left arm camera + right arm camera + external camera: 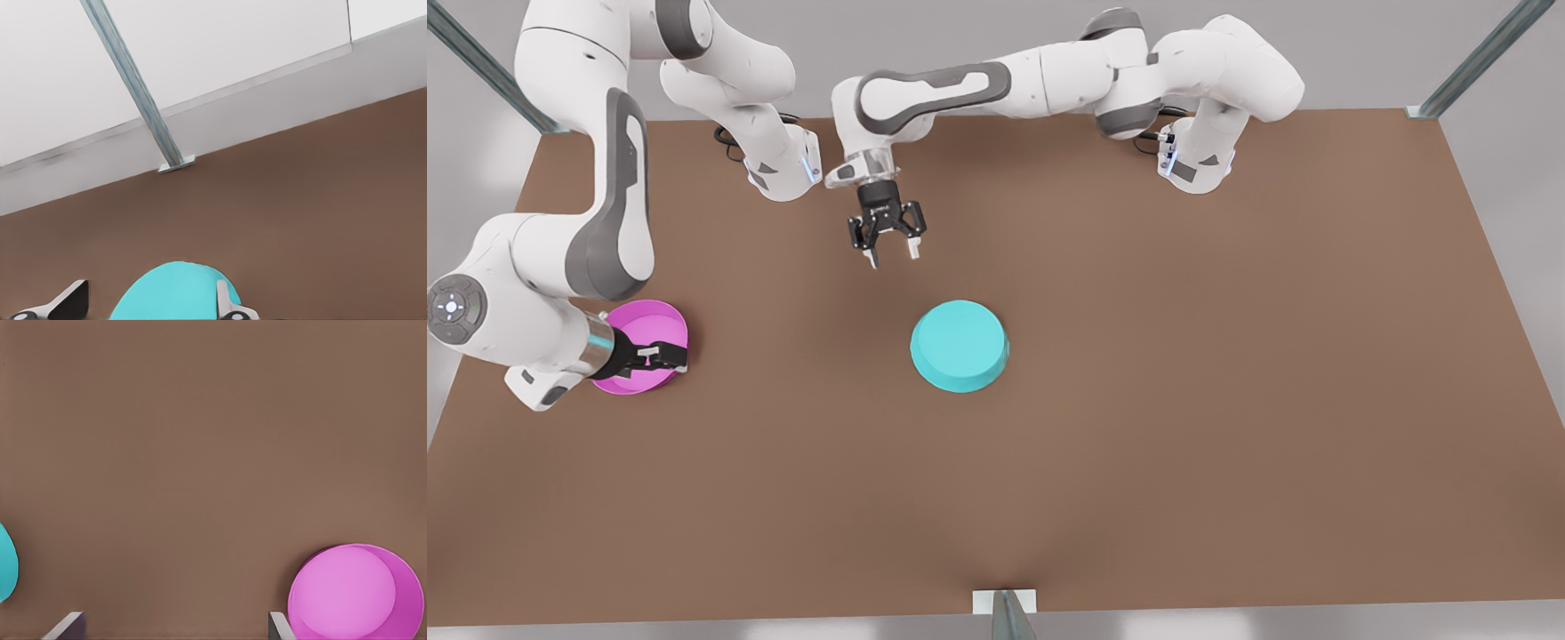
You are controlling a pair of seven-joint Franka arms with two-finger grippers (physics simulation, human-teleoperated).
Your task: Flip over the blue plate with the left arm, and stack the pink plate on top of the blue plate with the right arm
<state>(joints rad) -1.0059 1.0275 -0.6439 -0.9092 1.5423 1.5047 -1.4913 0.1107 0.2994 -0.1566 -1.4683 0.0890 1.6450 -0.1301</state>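
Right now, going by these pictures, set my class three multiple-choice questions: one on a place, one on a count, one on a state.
1. Where on the table does the pink plate lie?
A) toward the front view's left
B) toward the front view's right
C) on top of the blue plate

2. How many plates are there?
A) one
B) two
C) three

3. How does the blue plate lie?
A) base up
B) rim up
C) standing on edge

Answers:
1 A: it lies at the right hand, well apart from the blue plate.
2 B: one is pink and one is blue.
3 A: its flat base faces up, and the left hand is open and clear of it.
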